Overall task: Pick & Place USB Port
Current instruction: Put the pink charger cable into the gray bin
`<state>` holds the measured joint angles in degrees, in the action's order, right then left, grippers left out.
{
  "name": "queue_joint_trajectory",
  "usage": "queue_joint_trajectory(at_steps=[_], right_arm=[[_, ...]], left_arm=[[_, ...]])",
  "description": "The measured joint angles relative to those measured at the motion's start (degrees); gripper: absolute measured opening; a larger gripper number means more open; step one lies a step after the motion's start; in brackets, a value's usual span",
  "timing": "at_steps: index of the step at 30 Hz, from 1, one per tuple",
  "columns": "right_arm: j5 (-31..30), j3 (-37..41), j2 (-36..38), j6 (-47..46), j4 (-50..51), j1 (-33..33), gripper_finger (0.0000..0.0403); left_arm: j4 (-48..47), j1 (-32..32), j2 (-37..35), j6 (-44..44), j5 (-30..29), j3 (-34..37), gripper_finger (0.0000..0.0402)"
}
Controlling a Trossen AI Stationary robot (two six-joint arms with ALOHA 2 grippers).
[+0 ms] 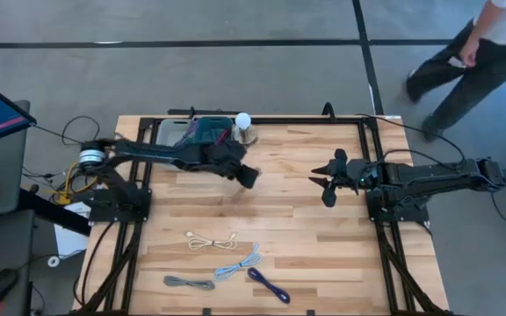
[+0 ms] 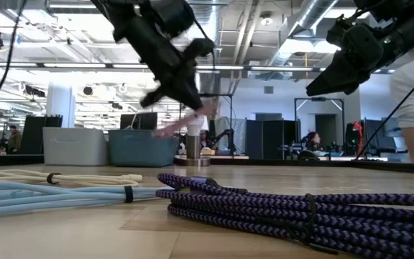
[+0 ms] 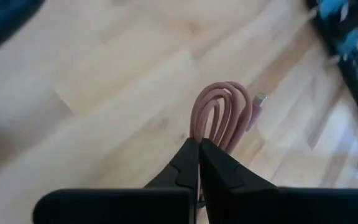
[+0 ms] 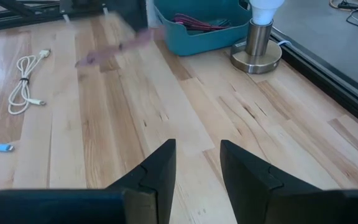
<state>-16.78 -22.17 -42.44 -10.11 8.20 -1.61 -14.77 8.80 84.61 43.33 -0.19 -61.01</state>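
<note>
Beside the teal bin (image 1: 202, 133), a pink cable (image 3: 219, 112) is pinched in the left gripper (image 3: 199, 149) — held aloft, likely for binning — right gripper (image 4: 197, 163) spread, idle.

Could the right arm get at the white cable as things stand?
Probably yes. The right gripper hangs with its jaws open above bare wood, and the white cable lies in the open with nothing across the way. The left gripper, shut on a pink cable, is off to the side.
</note>
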Motion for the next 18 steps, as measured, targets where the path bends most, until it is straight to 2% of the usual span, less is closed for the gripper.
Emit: queue_joint_trajectory(at_steps=[9,18], right_arm=[[-0.1,0.0,0.0,0.0,-0.4,-0.1,0.0118],[-0.1,0.0,0.0,0.0,-0.5,-0.1,0.0118]], left_arm=[[-13.5,0.0,-14.0,-7.5,-20.2,0.0,0.0004],[-15.0,3.8,-20.8,-18.1,-35.2,0.0,0.0004]])
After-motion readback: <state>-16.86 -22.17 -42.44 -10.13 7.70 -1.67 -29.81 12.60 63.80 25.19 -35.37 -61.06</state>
